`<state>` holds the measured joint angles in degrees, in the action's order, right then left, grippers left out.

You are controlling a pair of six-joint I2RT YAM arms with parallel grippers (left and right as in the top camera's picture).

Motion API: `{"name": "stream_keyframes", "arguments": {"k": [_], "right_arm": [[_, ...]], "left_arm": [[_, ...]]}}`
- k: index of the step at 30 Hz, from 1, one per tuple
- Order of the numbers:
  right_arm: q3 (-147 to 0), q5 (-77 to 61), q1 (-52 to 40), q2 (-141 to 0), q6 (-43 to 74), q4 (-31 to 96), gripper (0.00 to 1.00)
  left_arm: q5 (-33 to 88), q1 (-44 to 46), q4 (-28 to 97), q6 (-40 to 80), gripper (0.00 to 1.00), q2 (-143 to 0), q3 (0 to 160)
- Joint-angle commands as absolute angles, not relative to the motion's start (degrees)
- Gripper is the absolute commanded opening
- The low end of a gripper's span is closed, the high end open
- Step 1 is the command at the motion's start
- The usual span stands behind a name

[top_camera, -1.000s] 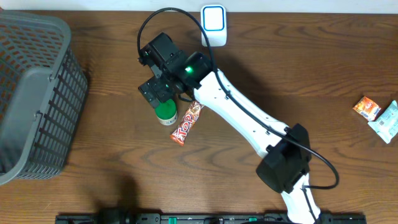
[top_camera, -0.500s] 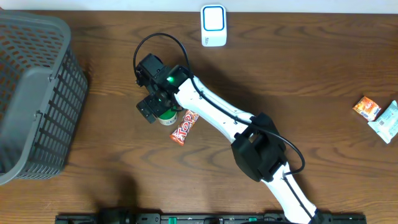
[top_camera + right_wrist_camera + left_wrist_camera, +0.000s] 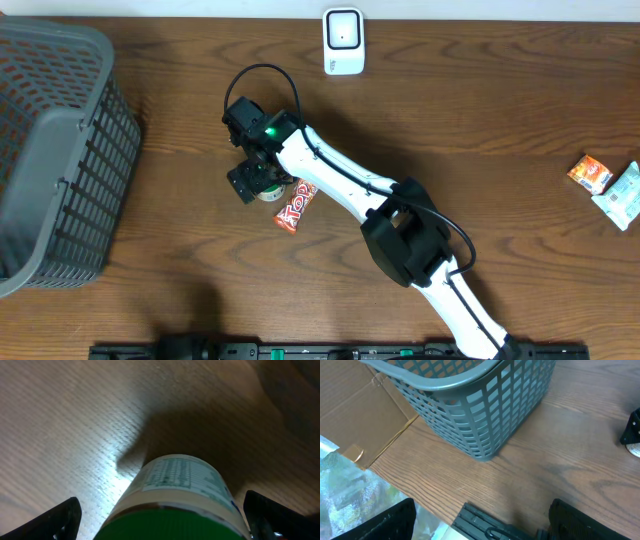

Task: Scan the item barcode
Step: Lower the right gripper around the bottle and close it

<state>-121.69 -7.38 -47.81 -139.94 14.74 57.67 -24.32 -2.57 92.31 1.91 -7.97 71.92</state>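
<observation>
Dark wood-grain table (image 3: 520, 110) across the whole overhead view. Grey slatted basket (image 3: 60, 150) at its left edge; beyond that edge, in the left wrist view, flattened cardboard (image 3: 365, 415) on the floor. Left gripper (image 3: 482, 522) spread wide, holding nothing, high over the near table edge. Right gripper (image 3: 250, 180) left of centre, jaws wide apart either side of the green-lidded jar (image 3: 175, 480), gaps visible, not clamped. Jar standing on the wood, just beside a red candy bar (image 3: 297, 205). White scanner (image 3: 342, 40) at the far edge. Two small packets (image 3: 605, 185) far right.
</observation>
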Motion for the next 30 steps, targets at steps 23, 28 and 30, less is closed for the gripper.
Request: {"name": "stream_keyframes", "arguments": {"k": [23, 28, 30], "right_arm": [[-122.9, -6.0, -47.9, -140.0, 19.1, 59.9, 0.59], [-127.4, -5.9, -47.2, -139.9, 19.0, 64.6, 0.53], [-130.1, -5.9, -46.9, -139.9, 19.0, 67.4, 0.51]], "left_arm": [[-24.6, -2.7, 96.8, 2.3, 0.86, -7.6, 72.1], [-24.6, -2.7, 96.7, 2.3, 0.86, -7.6, 72.1], [-24.6, -2.7, 96.8, 2.2, 0.86, -7.6, 72.1]]}}
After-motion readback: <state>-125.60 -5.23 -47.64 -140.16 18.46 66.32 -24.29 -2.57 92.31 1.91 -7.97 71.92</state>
